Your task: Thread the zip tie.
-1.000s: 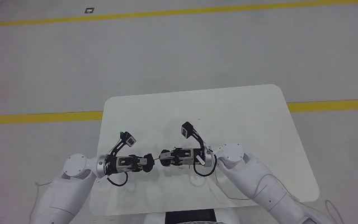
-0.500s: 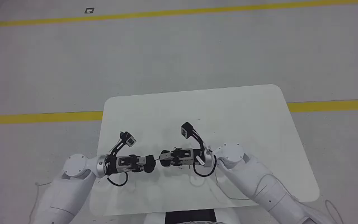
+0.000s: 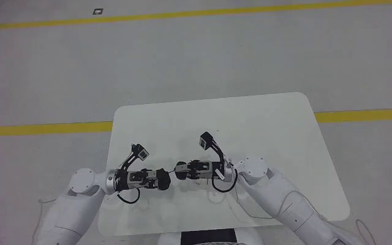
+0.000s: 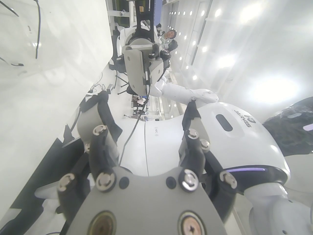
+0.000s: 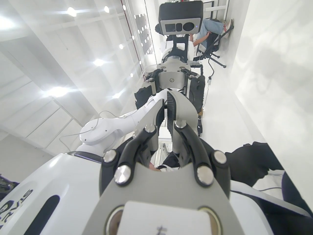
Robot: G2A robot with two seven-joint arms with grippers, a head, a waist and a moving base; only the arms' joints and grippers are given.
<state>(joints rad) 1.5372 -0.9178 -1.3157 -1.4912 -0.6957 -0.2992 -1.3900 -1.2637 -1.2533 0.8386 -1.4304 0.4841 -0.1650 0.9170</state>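
Arms: two, meeting tip to tip over the front part of the desk (image 3: 263, 122).
Desk: one, white, with rounded corners.
Left tool (image 4: 146, 100): one, with its two dark-padded fingers (image 4: 104, 113) spread wide and closing on nothing. In the top view it sits just beside the other tool, slightly nearer the robot.
Right tool (image 5: 166, 99): one, with its two fingers (image 5: 174, 110) pressed together and only a thin slit showing between the pads. It points straight at the left tool.
Zip ties (image 4: 133, 126): several thin dark strips, most lying on the desk. In the left wrist view one runs from the right tool's closed tips down through the gap between the left tool's spread fingers, and it is held in the air above the desk. Whether it touches either left finger cannot be told.
Gap between tools: very small in the top view, with the tips nearly meeting.
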